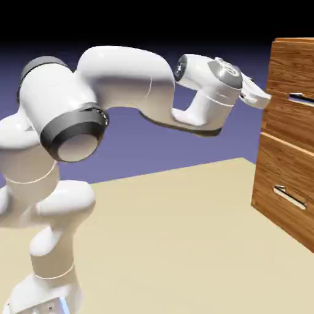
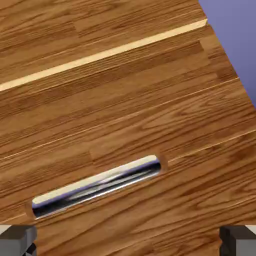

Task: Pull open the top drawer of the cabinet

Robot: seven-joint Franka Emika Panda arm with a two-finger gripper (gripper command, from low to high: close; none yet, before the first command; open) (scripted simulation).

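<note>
Glossy white rounded arm (image 1: 126,67) segments with dark grey bands around joints.

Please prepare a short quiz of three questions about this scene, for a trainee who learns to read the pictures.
1. True or false: the top drawer is already pulled open.
2. Multiple choice: in the hand view, what lies between the two tips of the pincer?
a) a handle, gripped
b) only the wood front, nothing gripped
c) a cube
3. Fill in the missing word: in the exterior view, the cabinet stands at the picture's ____ side.

Key: 1. False; 2. b; 3. right
</note>
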